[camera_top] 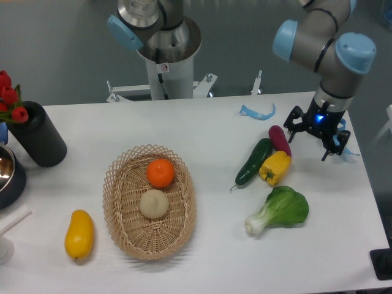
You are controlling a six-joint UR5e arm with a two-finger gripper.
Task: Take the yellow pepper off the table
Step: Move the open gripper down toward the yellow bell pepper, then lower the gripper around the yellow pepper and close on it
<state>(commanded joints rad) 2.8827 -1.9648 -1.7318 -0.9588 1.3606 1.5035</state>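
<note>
Pepper (275, 167) lies on white surface (220, 128), right of centre, touching cucumber (253, 161) on its left and eggplant (280, 139) just behind it. Bok choy (280, 210) near, in front. Gripper (312, 135) hovers up and right of pepper, near far right edge, blue light glowing; fingers (290, 133) spread apart, holding nothing. Wicker basket (125, 226) mid-surface holds orange (160, 173) and pale round fruit (153, 203). Smooth yellow fruit (79, 233) left of basket. Black vase (38, 134) with red flowers (8, 97) at far left. Blue scrap (257, 113) behind eggplant.
</note>
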